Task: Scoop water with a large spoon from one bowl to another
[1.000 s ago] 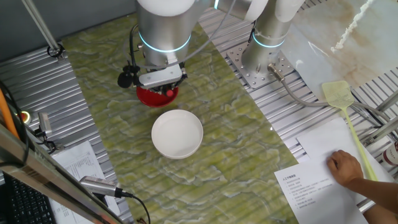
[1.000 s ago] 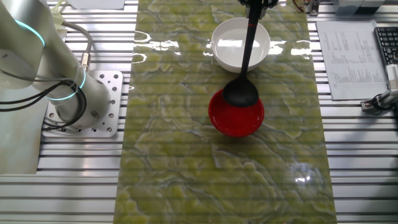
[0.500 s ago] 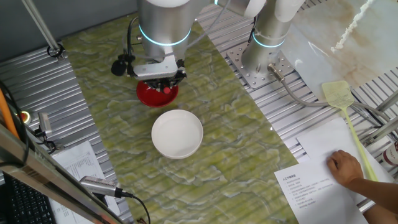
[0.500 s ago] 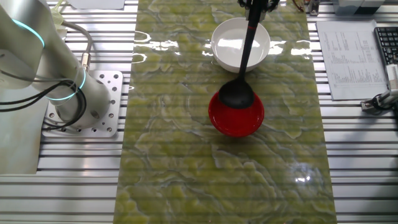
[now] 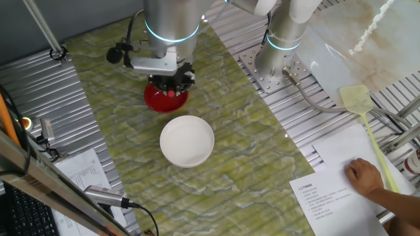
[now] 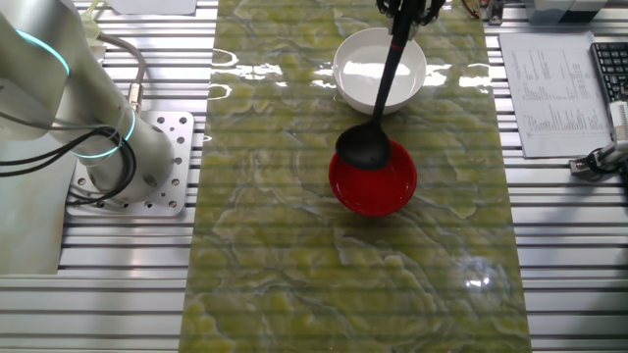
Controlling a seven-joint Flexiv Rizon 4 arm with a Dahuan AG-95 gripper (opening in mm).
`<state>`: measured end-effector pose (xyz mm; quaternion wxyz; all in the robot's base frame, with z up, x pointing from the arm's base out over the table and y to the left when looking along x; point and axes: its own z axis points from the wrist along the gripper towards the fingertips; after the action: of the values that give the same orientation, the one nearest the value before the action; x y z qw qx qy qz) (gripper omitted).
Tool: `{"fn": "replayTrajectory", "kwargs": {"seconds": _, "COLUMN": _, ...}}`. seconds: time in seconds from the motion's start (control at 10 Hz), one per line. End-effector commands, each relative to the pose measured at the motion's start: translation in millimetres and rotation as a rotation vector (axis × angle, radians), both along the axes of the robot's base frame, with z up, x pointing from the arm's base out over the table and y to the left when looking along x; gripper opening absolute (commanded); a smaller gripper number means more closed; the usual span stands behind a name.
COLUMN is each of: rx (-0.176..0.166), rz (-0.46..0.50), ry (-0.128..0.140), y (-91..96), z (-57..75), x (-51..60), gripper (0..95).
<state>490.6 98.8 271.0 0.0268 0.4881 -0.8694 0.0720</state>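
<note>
- One fixed view: the tool (image 5: 172, 84) hangs under the silver arm, overlapping the red bowl (image 5: 157, 101) only in this view, and hides the far part of it. A red spot shows between the dark fingers; the ladle itself cannot be made out here.
- The white bowl (image 5: 187, 141) sits on the green marbled desk (image 5: 243, 144) just in front of the red one, apart from it.
- A hand (image 5: 365, 177) rests on papers at the right, near a yellow fly swatter (image 5: 362, 111).
- The other fixed view: the tool (image 6: 404, 8) at the top edge is clamped on the handle of the large spoon (image 6: 365, 147).
- The handle slants down across the white bowl (image 6: 358, 83); the black scoop hangs over the left rim of the red bowl (image 6: 388, 186).
</note>
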Motion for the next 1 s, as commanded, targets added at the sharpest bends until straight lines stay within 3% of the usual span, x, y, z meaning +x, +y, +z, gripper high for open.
{"fn": "replayTrajectory", "kwargs": {"seconds": 0.1, "rx": 0.031, "rz": -0.086, "ry": -0.017, "y": -3.2, "z": 1.3, "x": -0.5, "gripper": 0.0}}
{"fn": "replayTrajectory", "kwargs": {"seconds": 0.5, "rx": 0.033, "rz": -0.123, "ry": -0.039, "y": -14.2, "z": 5.7, "x": 3.0, "gripper": 0.0}}
{"fn": "replayTrajectory", "kwargs": {"seconds": 0.6, "rx": 0.048, "rz": -0.159, "ry": -0.044, "y": -15.5, "z": 4.5, "x": 3.0, "gripper": 0.0}}
{"fn": "replayTrajectory", "kwargs": {"seconds": 1.0, "rx": 0.065, "rz": -0.245, "ry": -0.046, "y": -17.8, "z": 0.0, "x": 3.6, "gripper": 0.0}}
